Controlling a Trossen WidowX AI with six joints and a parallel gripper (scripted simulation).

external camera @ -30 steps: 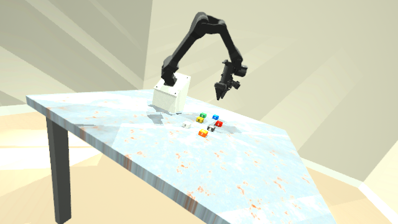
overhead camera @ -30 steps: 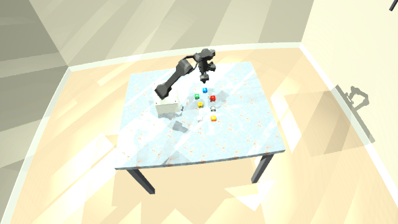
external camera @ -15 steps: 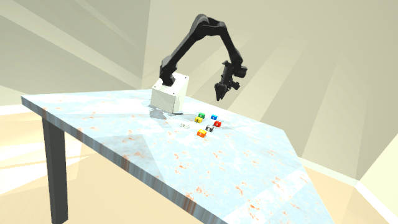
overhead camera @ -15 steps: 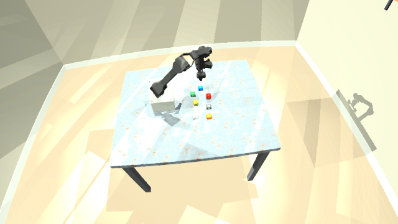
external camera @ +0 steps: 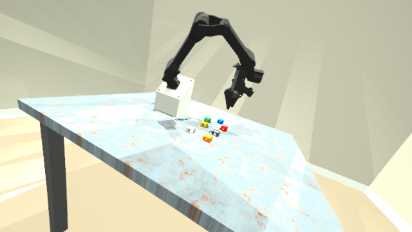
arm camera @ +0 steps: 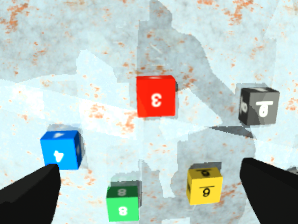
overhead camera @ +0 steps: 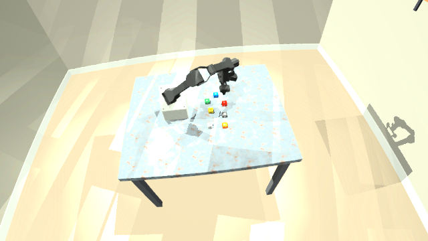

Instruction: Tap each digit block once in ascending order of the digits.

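My gripper (overhead camera: 224,93) (external camera: 230,107) (arm camera: 153,172) is open and empty, high above the table, near the red and blue blocks. The red block (overhead camera: 224,103) (external camera: 224,128) (arm camera: 156,96) shows 3. The blue block (overhead camera: 215,94) (external camera: 220,121) (arm camera: 62,150) shows 4. The green block (overhead camera: 207,101) (external camera: 207,119) (arm camera: 123,204) shows 8. The yellow block (overhead camera: 210,110) (external camera: 204,124) (arm camera: 204,186) seems to show an underlined 9, the dark grey block (overhead camera: 224,114) (external camera: 215,133) (arm camera: 258,107) an underlined 6. The orange block (overhead camera: 225,125) (external camera: 207,138) shows 7. The white block's (overhead camera: 210,125) (external camera: 190,129) digit is unclear.
The arm's pale base box (overhead camera: 175,113) (external camera: 167,102) stands on the table (overhead camera: 200,157) (external camera: 145,142) beside the blocks. The blocks stand close together with small gaps. Shadows of the arm fall across the table.
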